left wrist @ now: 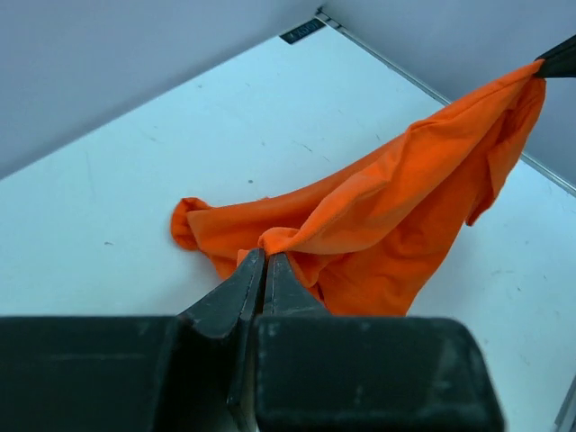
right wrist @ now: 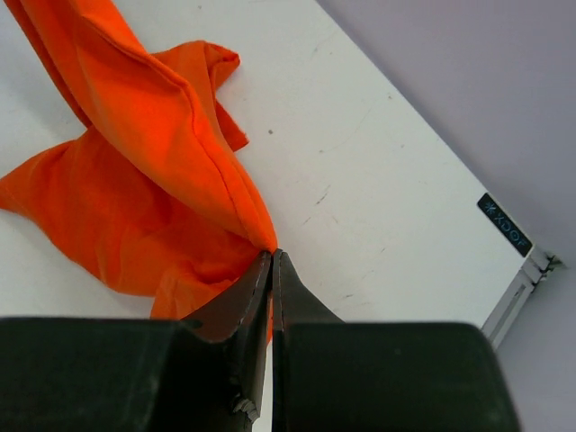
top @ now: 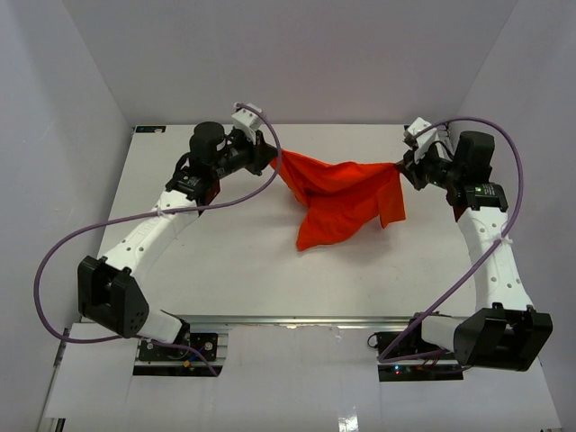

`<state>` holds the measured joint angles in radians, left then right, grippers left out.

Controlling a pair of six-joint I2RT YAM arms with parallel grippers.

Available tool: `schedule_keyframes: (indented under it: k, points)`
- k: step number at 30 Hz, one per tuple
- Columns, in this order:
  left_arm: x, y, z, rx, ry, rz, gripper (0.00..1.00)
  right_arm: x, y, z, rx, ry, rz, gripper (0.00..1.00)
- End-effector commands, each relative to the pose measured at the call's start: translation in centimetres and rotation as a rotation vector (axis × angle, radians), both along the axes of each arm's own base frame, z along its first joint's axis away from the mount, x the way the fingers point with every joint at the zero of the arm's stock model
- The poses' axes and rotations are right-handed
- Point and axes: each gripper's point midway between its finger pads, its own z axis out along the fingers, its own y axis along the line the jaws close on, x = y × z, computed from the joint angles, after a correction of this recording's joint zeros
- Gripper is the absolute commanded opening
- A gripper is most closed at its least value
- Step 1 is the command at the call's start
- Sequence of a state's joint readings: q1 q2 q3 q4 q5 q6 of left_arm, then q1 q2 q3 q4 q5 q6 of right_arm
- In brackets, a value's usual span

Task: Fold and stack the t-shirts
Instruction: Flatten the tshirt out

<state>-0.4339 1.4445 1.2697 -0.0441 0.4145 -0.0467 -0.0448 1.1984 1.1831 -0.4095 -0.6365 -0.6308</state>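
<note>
Top external view shows the left gripper (top: 270, 164) and the right gripper (top: 399, 167) each pinching an opposite edge of the t-shirt (top: 340, 202), which hangs between them over the far half of the table (top: 225, 261), its lower part drooping toward the near side and resting on the surface. The step in hand appears to be spreading the garment flat before any fold. To do that well, the arms would likely need to draw apart evenly until the top edge goes taut, then lower and drag the cloth toward the near edge so the bunched lower part unrolls instead of folding under itself. Both pinches look shallow, at the very edge of the fabric, so a gentle, matched pull seems wiser than a sharp tug that could slip a corner free. In each wrist view the jaws are pressed together on a small gather of cloth at the fingertips. The shirt is a plain, bright orange-red, soft and thin, with no print visible. It sags in a shallow curve along the held edge and falls in loose, twisted folds, so sleeves and hem cannot be told apart with confidence.
</note>
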Motion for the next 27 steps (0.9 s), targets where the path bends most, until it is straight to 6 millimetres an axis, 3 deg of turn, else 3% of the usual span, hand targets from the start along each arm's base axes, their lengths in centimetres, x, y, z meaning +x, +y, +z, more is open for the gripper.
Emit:
schedule_keyframes:
  k: [1, 5, 10, 11, 13, 14, 18, 24, 27]
  points:
    - [0.3, 2.2, 4.9, -0.008, -0.102, 0.107, 0.08, 1.7, -0.6, 5.2, 0.002, -0.159, -0.026, 0.06]
    - [0.8, 4.5, 8.6, 0.006, -0.199, 0.210, 0.08, 3.0, -1.3, 8.4, 0.033, -0.222, -0.063, 0.06]
    - [0.8, 7.1, 13.9, 0.004, -0.320, 0.326, 0.08, 4.4, -2.1, 14.2, 0.047, -0.357, -0.089, 0.06]
    - [0.7, 7.7, 15.9, -0.008, -0.361, 0.350, 0.07, 4.7, -2.2, 15.1, 0.050, -0.381, -0.091, 0.06]
    - [0.5, 8.2, 18.0, -0.017, -0.407, 0.371, 0.08, 4.7, -2.3, 17.8, 0.052, -0.448, -0.091, 0.06]
    - [0.2, 8.5, 19.9, -0.036, -0.446, 0.382, 0.08, 4.7, -2.2, 19.0, 0.058, -0.479, -0.091, 0.06]
    - [-0.7, 9.7, 24.3, -0.076, -0.548, 0.428, 0.08, 4.3, -2.0, 22.5, 0.063, -0.575, -0.079, 0.06]
    - [-2.4, 10.8, 28.1, -0.119, -0.631, 0.455, 0.08, 2.2, -1.1, 26.3, 0.083, -0.683, -0.029, 0.06]
    - [-3.5, 11.2, 28.9, -0.132, -0.647, 0.455, 0.08, 1.4, -0.7, 27.5, 0.102, -0.704, -0.008, 0.06]
